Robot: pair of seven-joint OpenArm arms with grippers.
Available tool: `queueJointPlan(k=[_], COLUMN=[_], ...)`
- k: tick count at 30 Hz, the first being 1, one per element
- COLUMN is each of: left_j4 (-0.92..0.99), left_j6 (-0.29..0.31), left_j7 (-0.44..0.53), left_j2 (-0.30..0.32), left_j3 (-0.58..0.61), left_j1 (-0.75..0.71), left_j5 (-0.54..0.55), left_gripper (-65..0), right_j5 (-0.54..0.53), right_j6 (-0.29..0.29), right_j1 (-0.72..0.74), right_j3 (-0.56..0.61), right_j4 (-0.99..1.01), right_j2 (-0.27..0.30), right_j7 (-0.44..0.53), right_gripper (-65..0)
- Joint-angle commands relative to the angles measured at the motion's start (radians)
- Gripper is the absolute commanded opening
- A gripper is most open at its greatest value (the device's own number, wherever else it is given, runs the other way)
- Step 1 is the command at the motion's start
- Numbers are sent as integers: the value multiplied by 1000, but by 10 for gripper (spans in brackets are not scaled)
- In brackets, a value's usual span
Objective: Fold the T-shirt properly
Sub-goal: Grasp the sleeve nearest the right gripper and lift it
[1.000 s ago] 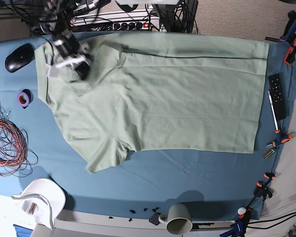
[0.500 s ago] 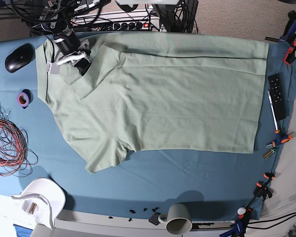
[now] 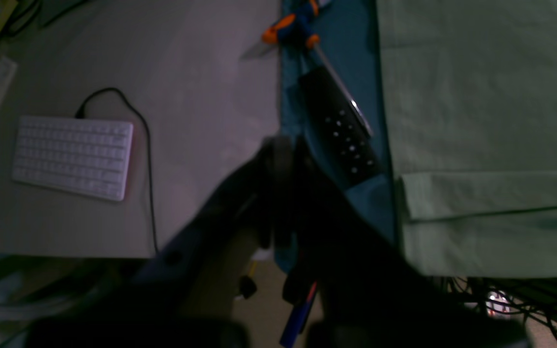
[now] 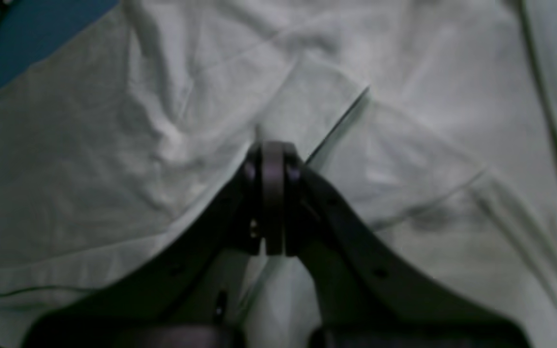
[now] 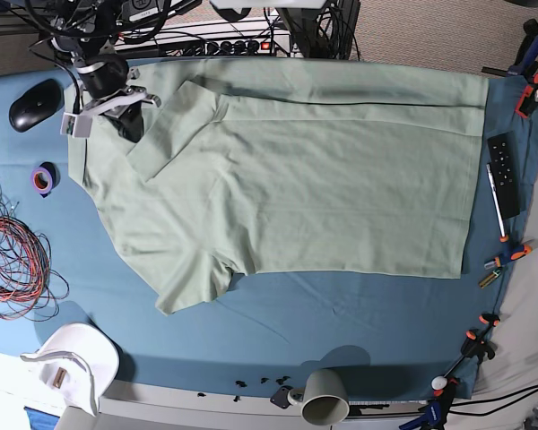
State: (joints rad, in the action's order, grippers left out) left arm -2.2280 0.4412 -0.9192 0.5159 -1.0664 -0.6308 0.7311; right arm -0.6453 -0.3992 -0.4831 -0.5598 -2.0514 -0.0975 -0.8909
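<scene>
Right tool (image 4: 272,159) closed, empty, above T-shirt (image 5: 296,170) collar area (left tool (image 3: 281,150) closed too).

Your right end effector (image 5: 130,125) has drawn back toward the worktop's far left corner — a second ago it sat further in over the T-shirt (image 5: 296,179). The upper sleeve has stayed put and still lies folded as a flap across the shirt's body.
</scene>
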Motion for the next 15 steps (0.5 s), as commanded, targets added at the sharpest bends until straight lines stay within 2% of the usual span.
queueJointPlan(k=[1, 3, 9, 15], left_j4=[-11, -11, -11, -11], left_j6=[-4, -4, -4, -3], left_j7=[22, 22, 22, 22], left_j2=[19, 19, 19, 19], left_j3=[-10, -10, -10, -10], left_j1=[-3, -3, -3, -3], left_j5=[7, 8, 13, 26], left_gripper=[-650, -650, -650, -650], right_j5=[7, 50, 146, 151], right_j6=[-6, -3, 84, 105], right_j1=[-4, -4, -4, 1], right_j3=[-2, -2, -2, 37], right_j4=[-15, -15, -15, -7], right_j2=[6, 6, 6, 6], right_j7=[23, 21, 52, 67], right_gripper=[-650, -650, -650, -650])
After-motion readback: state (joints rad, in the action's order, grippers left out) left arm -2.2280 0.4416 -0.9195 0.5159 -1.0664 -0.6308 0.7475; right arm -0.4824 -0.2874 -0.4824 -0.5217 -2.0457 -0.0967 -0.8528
